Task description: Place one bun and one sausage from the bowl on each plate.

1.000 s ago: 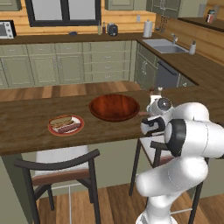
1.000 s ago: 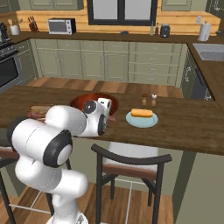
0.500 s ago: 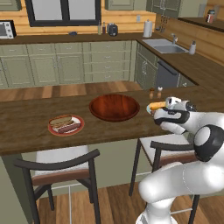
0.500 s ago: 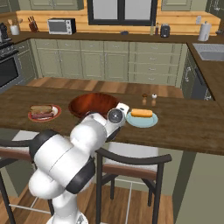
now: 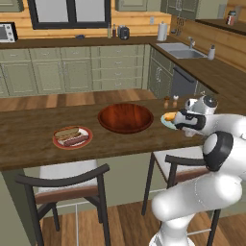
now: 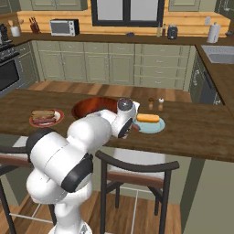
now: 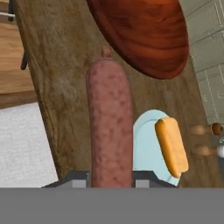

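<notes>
Hand view: gripper (image 7: 111, 177) pinching sausage (image 7: 109, 127), long axis toward bowl (image 7: 140, 30). Roughly parallel to bun (image 7: 171, 145) (on teal plate (image 7: 146, 151), near counter edge).

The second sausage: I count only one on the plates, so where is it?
The sausage is clamped in the gripper, seen close in the hand view, above the counter beside the teal plate with the orange bun.

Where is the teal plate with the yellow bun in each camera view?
Left base view: teal plate right of the bowl, partly behind the gripper.
Right base view: centre right.
Hand view: lower middle, beside the held sausage.
Shared landmark: the yellow bun.
</notes>
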### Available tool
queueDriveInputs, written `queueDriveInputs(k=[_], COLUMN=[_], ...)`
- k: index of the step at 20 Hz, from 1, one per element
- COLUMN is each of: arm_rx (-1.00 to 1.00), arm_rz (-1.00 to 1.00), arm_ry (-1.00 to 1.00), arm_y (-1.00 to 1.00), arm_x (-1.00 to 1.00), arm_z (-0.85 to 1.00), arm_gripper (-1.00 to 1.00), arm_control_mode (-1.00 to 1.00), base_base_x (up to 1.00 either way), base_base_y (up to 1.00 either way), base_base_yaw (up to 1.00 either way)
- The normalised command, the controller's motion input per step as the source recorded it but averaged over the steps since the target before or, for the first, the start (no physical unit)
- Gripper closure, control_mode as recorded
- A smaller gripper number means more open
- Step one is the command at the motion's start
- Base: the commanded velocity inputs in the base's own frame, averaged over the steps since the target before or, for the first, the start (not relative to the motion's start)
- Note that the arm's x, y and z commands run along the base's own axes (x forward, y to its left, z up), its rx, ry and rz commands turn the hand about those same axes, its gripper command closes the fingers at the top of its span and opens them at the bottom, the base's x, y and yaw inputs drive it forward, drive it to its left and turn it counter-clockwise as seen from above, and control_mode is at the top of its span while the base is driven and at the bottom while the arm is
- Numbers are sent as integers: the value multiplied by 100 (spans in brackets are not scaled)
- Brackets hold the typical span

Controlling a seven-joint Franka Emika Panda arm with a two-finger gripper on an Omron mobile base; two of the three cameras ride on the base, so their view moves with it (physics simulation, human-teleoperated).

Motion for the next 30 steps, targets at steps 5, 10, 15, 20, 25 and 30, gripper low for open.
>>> queueDriveInputs(k=[5,10,15,20,25,30], arm_rx=[-15,-7,-2,0,0,0], arm_rz=[-3,0,0,10,14,9], arm_ry=[4,2,5,5,7,11], arm_y=[-30,-50,-34,-50,-28,-4], arm_x=[26,18,4,27,26,22], arm_z=[8,-21,-1,0,-6,-25], arm_gripper=[100,100,100,100,100,100], arm_control_mode=[-100,-100,-100,-100,-100,-100], base_base_x=[0,0,0,0,0,0], base_base_y=[0,0,0,0,0,0], base_base_yaw=[0,0,0,0,0,0])
